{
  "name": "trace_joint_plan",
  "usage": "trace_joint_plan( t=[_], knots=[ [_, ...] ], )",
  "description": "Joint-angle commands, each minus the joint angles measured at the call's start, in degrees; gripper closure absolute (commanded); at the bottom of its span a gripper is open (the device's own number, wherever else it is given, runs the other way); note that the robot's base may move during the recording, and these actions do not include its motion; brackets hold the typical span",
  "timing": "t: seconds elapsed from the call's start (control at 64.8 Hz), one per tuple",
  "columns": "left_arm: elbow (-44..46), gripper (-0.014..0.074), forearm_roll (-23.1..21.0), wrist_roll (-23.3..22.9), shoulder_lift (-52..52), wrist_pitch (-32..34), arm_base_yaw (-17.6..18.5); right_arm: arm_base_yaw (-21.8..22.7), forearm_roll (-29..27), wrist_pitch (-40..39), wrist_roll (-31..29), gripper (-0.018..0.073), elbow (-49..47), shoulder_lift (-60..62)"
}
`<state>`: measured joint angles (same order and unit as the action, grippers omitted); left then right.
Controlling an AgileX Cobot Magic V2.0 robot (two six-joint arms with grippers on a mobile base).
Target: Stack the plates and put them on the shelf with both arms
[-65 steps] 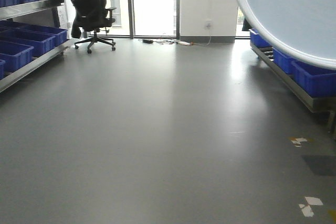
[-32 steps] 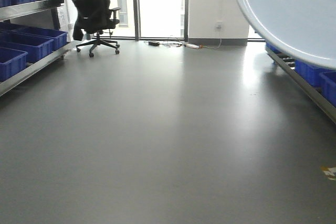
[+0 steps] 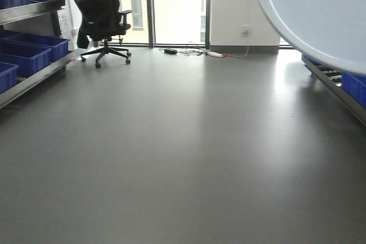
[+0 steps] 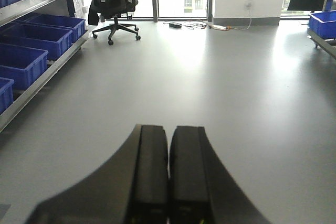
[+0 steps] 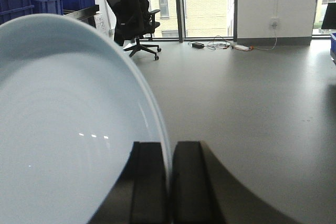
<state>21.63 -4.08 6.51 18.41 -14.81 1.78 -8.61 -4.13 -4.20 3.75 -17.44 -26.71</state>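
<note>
Grey floor (image 3: 171, 141) — right gripper (image 5: 169, 153) pinches one plate (image 5: 68, 129), left gripper (image 4: 168, 140) closed, empty.

The left claw (image 4: 169, 135) has two matte black, flat-faced fingers (image 4: 152, 171), with rounded outer shoulders that flare wider towards the near edge. The right claw (image 5: 169, 148) has the same black, blocky pair.

place: probably a warehouse lab | steel shelf (image 3: 34, 78), blue crates (image 3: 26, 55) — office chair (image 3: 102, 18), bare floor (image 3: 171, 141)
</note>
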Motion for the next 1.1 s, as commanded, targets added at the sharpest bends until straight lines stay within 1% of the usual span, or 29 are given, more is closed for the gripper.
trace_joint_plan(
  t=[0.0, 1.08],
  knots=[
    [1.57, 0.0514, -0.51, -0.53, 0.52, 4.91, -0.05, 0.13, 0.26, -6.14, -0.05, 0.0503, -1.92, -0.15],
    [1.57, 0.0514, -0.51, -0.53, 0.52, 4.91, -0.05, 0.13, 0.26, -6.07, -0.05, 0.0503, -1.92, -0.15]
  ],
)
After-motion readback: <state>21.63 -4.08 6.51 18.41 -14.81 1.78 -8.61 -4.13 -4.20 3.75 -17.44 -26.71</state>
